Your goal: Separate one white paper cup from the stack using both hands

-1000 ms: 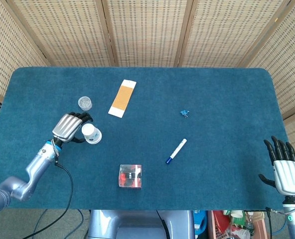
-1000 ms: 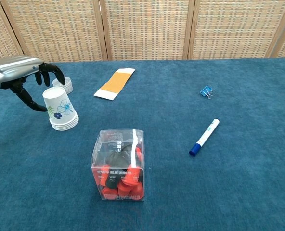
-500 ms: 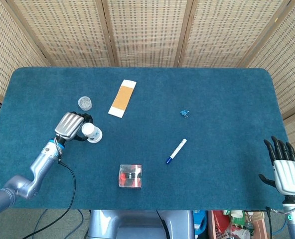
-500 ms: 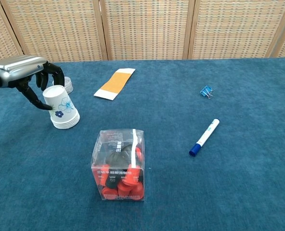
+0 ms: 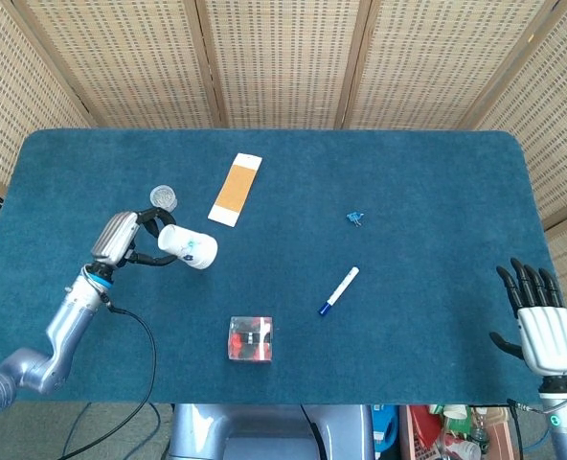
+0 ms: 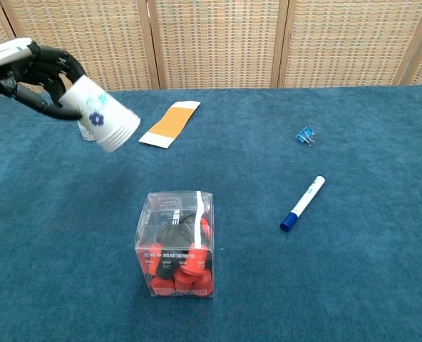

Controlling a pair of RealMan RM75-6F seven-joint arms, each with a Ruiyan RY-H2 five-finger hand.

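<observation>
My left hand (image 5: 123, 238) (image 6: 27, 65) grips the stack of white paper cups (image 5: 190, 248) (image 6: 100, 113) by its closed end and holds it lifted off the table, tilted so the rims point right and down. The cups carry a small blue flower print. My right hand (image 5: 542, 321) hovers at the table's near right corner, fingers spread, holding nothing; it shows only in the head view.
A small clear lidded cup (image 5: 163, 197) stands just behind the left hand. An orange and white strip (image 5: 236, 189), a blue binder clip (image 5: 356, 218), a blue-capped marker (image 5: 339, 290) and a clear box of red and black parts (image 5: 250, 338) lie on the blue table (image 5: 427, 182).
The left hand closed on the cup stack, lifted it off the table and tipped it sideways. The right hand shifted slightly left.
</observation>
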